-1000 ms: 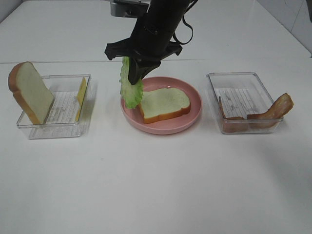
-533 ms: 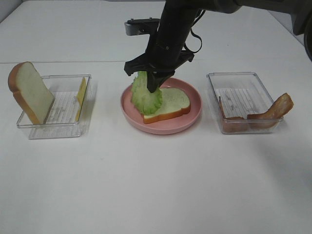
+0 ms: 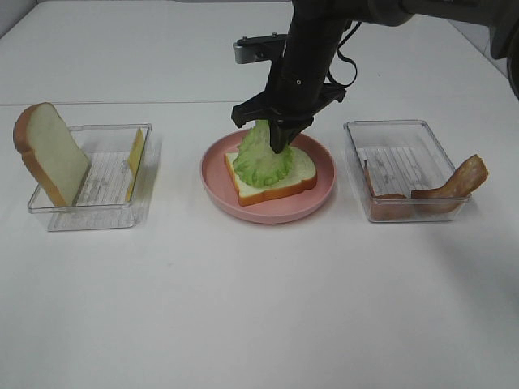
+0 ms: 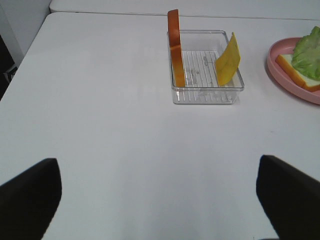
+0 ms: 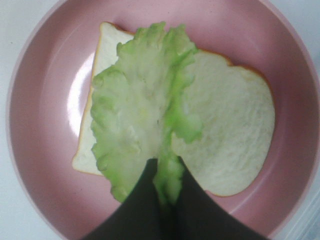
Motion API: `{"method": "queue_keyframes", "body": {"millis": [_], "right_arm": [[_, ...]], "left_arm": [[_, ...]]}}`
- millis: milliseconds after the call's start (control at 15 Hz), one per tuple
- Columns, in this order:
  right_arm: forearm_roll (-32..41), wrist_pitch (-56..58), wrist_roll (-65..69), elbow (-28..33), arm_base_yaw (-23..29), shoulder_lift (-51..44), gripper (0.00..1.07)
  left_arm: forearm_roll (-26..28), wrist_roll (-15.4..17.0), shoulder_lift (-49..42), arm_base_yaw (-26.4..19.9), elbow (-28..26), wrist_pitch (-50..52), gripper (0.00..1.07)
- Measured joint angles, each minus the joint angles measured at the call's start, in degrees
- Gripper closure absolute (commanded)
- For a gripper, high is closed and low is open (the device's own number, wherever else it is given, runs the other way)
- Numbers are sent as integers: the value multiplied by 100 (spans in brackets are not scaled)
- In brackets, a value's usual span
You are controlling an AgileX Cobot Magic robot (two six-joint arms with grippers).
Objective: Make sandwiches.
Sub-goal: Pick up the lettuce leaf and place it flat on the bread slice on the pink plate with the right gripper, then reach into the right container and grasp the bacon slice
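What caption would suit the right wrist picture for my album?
Right gripper shut on a green lettuce leaf, draping it over the bread slice on the pink plate.

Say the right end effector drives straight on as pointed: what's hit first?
Likely the bread slice on the pink plate, with the held lettuce leaf pressed between; the gap is unclear.

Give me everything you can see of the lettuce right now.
The lettuce is a green toy leaf, paler down its middle, with frilled edges and a rubbery look. The shut right end effector pinches one end, so the leaf slopes down onto the bread slice on the pink plate. Its lower part seems to rest on the bread, covering about half, and one edge reaches past the crust.
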State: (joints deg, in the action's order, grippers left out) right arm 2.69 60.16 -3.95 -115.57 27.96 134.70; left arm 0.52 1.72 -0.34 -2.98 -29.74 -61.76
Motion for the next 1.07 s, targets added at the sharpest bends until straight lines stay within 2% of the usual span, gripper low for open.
{"method": "queue_keyframes", "body": {"millis": [67,133,200,333,733,1067], "right_arm": [[-6,17,0,0,0,40,104],[-6,17,0,0,0,63,87],[-11,11,0,0,0,86,33],[-97,6,0,0,0,86,10],[-464,97,0,0,0,57,11],[-945,372,149,0,0,-882,11]], "left_arm": [[0,0,0,0,0,0,6],[0,0,0,0,0,0,6],[0,0,0,0,0,0,6],[0,0,0,0,0,0,6],[0,0,0,0,0,0,6],[0,0,0,0,0,0,6]]}}
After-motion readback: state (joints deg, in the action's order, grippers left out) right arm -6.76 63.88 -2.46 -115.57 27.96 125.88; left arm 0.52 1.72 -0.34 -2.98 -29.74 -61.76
